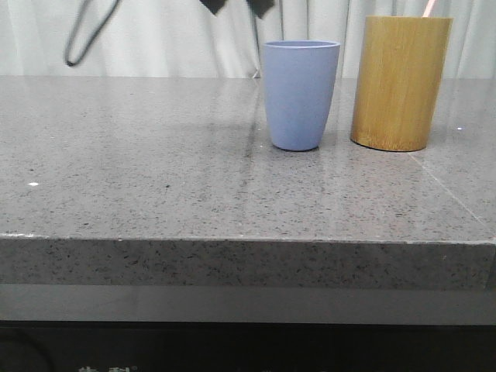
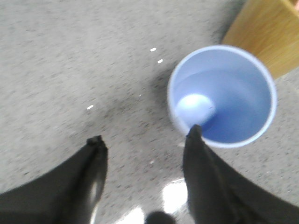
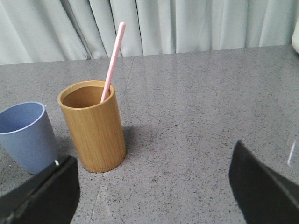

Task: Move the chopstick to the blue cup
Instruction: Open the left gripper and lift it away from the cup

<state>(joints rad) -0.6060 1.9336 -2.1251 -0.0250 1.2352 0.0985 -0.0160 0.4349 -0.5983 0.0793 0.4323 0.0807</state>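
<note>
One chopstick (image 3: 112,58) in bamboo holder (image 3: 93,126); one blue cup (image 1: 301,93) w/ nothing inside.

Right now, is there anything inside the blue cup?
No, the left wrist view looks straight down into the blue cup and shows only its bare bottom.

The surface (image 1: 155,155) is a grey speckled stone slab with a thick front edge and a slight sheen that catches the light. A faint seam runs across it toward the back, passing near the cups. Two things stand directly on it, both upright and toward the far right. The blue cup (image 1: 301,93) sits nearer the middle, open end up and empty inside as seen from above. Just beside it, apart by a narrow gap, stands the taller bamboo holder (image 1: 401,81), with one pink chopstick (image 3: 113,59) leaning against its rim. A few tiny white flecks (image 2: 156,55) lie on the stone near the blue cup.
</note>
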